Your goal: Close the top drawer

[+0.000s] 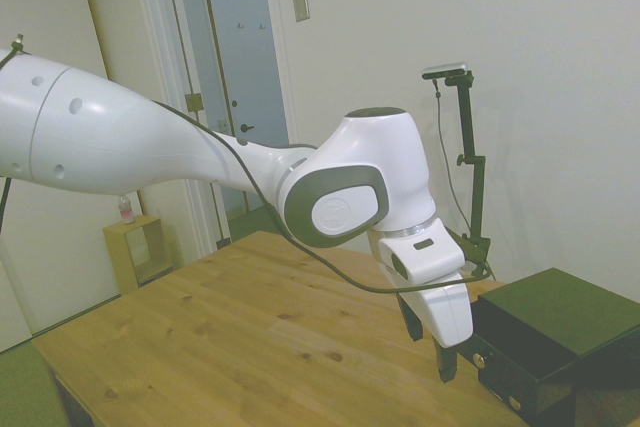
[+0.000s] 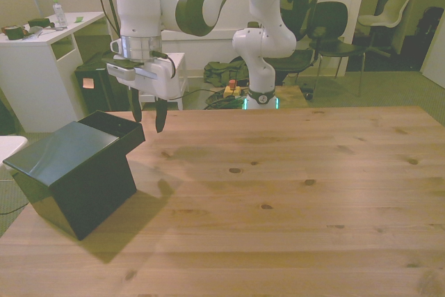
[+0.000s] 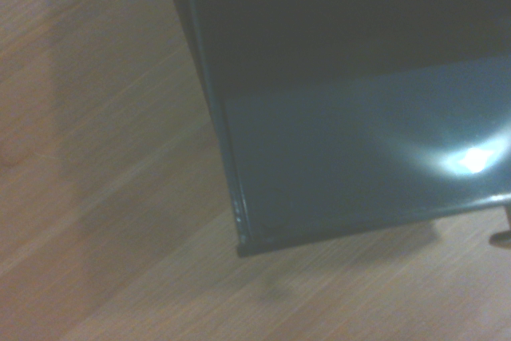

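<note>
Two dark fingers hang below the gripper (image 2: 148,113), spread with a clear gap between them and holding nothing. They hover just above and in front of the top drawer (image 2: 113,124), which stands pulled out of the black drawer box (image 2: 66,154) at the table (image 2: 292,193) corner. That placement makes sense for a push: I judge the fingers are set on the knob side of the drawer front so that a short drop and a sweep toward the box would drive the drawer home. Nothing needs gripping, so the spread fingers are probably only incidental.

From the side, one fingertip hangs just beside the drawer's brass knob (image 1: 478,359) — near it, though whether it touches I cannot tell. This view also shows the box's front face with another knob (image 1: 514,403) lower down, which the front view hides entirely, since there the box turns its back and side to the camera.

The front view gives what the side does not: the open hollow of the drawer seen from above, jutting past the box's lid toward the fingers, so it is plainly not shut. It also shows both fingers apart side by side.

From the wrist, blurred, a dark glossy panel (image 3: 351,149) with a sharp edge lies over the wood — likely the inside of the open drawer, its far part in shadow. A small brass glint (image 3: 503,237) at the frame's rim may be a knob.
</note>
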{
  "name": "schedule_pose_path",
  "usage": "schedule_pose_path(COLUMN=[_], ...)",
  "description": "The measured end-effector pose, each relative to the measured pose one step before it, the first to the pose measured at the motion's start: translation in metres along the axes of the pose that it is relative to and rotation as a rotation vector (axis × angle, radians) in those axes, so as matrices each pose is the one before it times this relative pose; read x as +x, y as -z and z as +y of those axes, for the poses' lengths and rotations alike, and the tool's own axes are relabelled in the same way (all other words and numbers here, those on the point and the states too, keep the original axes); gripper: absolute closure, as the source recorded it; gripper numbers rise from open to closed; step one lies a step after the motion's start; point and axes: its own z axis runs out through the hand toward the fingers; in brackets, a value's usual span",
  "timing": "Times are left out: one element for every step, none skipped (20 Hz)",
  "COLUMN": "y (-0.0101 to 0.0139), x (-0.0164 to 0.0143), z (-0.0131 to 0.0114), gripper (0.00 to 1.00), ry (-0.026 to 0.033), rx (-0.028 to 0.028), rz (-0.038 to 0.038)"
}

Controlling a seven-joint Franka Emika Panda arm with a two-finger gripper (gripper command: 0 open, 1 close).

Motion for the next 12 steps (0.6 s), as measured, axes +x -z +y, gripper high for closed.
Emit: schedule_pose_path(y=[0.00020,0.00020,0.00030,0.00026,-0.00006,-0.00031,-0.00048,-0.00050,-0.00068,-0.00061,-0.00064,-0.00067], x=[-0.00017,-0.00034,0.00014,0.00039,0.00026,0.00018,0.00005,0.00011,0.00013,0.00034,0.00036,0.00052], z=[-0.00229,-0.00147,-0.00077,-0.00063,-0.00042,-0.00027,-0.00021,-0.00030,-0.00013,-0.00011,-0.00001,0.00006], gripper=[1.00,1.00,1.00,1.00,1.00,1.00,1.00,1.00,1.00,1.00,1.00,1.00], ry=[0.00265,0.00190,0.00057,-0.00007,0.00005,-0.00006,-0.00032,0.00000,-0.00008,-0.00032,-0.00048,-0.00078], rx=[0.00098,0.00064,-0.00016,-0.00001,-0.00009,-0.00059,-0.00081,-0.00086,-0.00100,-0.00095,-0.00104,-0.00104], rz=[0.00161,0.00068,0.00016,0.00017,0.00039,-0.00020,-0.00098,-0.00040,-0.00025,0.00002,-0.00005,-0.00002])
